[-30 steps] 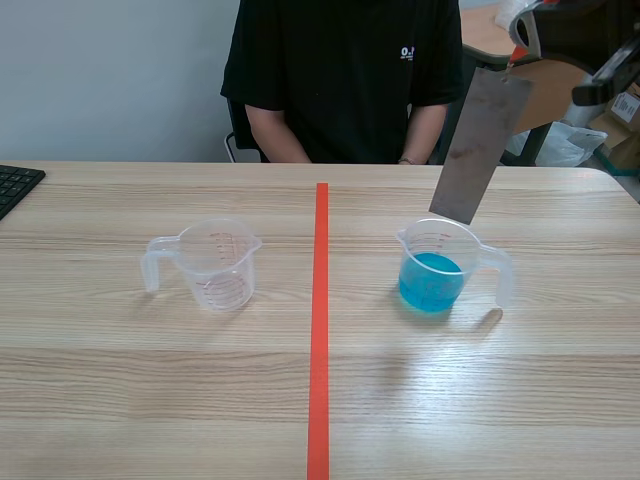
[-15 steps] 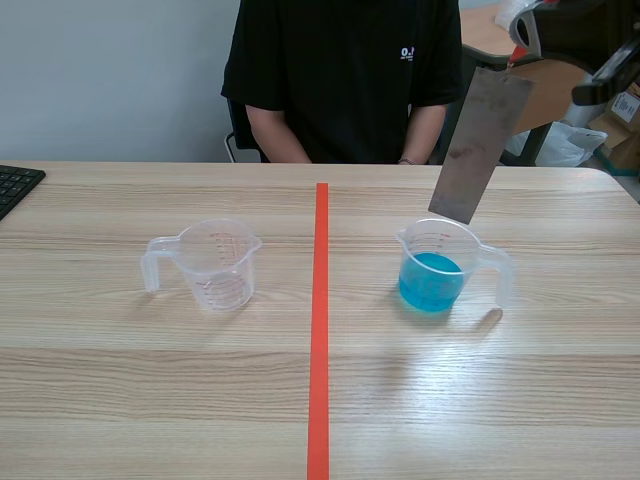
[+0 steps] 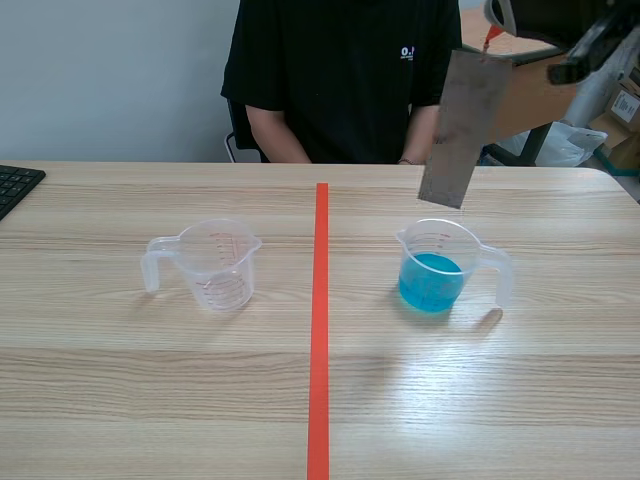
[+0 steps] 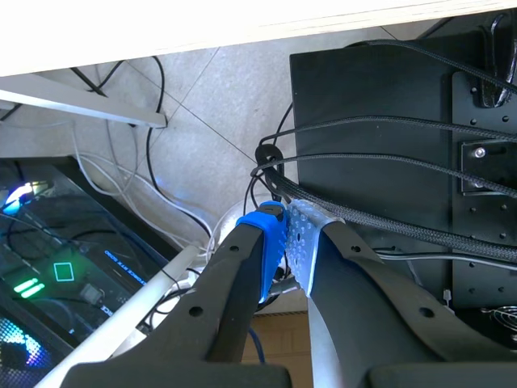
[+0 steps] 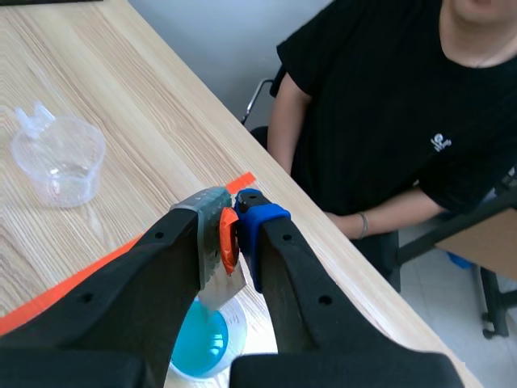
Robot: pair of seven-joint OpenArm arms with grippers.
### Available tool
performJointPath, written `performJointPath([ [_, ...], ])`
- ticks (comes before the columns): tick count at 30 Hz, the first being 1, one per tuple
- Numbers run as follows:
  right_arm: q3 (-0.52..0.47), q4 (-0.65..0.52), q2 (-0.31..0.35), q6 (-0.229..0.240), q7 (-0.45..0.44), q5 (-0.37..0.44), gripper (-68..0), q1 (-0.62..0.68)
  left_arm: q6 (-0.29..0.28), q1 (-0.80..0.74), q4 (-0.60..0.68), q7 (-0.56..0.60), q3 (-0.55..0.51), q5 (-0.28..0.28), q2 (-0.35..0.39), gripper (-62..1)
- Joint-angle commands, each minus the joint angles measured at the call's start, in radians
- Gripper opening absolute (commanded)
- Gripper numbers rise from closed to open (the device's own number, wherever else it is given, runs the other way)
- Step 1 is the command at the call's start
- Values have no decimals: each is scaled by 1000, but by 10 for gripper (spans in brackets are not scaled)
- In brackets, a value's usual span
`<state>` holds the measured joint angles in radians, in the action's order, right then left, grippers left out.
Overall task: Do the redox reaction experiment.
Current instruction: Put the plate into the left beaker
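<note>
Right gripper (image 5: 230, 226): closed on the upper end of the metal strip (image 3: 460, 130), at its orange tab (image 5: 229, 240).
Left gripper (image 4: 284, 234): fingers together on nothing, hanging below the table edge.
Strip position: hangs slightly tilted above the filled cup (image 3: 412, 240), lower end clear of the rim.
Empty cup (image 3: 215, 262): well apart, across the tape line.
Step in hand: probably the lift away from the filled cup, strip not in the liquid.
Next move: a carry toward the tape line, away from the blue solution (image 3: 430, 282), without knocking the rim.

Black keyboard (image 3: 18, 186) corner peeks in at the left edge, person in a black tee (image 3: 340, 75) sits top middle, white plastic bag (image 3: 565, 142) upper right.
</note>
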<state>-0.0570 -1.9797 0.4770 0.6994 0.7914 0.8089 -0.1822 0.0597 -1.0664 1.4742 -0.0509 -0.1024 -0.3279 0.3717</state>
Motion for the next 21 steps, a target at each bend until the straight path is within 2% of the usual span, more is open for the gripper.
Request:
performJointPath([
  [1,13,-11,10,-13,-11,6,-660,-35,2,-8,4,21,0,-5,6,-565],
  [3,39,-10,4,-29,-11,6,-660,-54,1,-8,4,24,0,-5,5,-565],
  [6,76,-9,-21,-30,-11,6,-660,-81,1,-8,4,29,0,-5,6,-565],
  [17,263,-6,-156,-57,-12,-102,-660,-183,1,-8,4,27,0,-5,6,-565],
  [21,330,11,-214,-84,-13,-133,-660,-225,1,-8,4,27,0,-5,6,-565],
])
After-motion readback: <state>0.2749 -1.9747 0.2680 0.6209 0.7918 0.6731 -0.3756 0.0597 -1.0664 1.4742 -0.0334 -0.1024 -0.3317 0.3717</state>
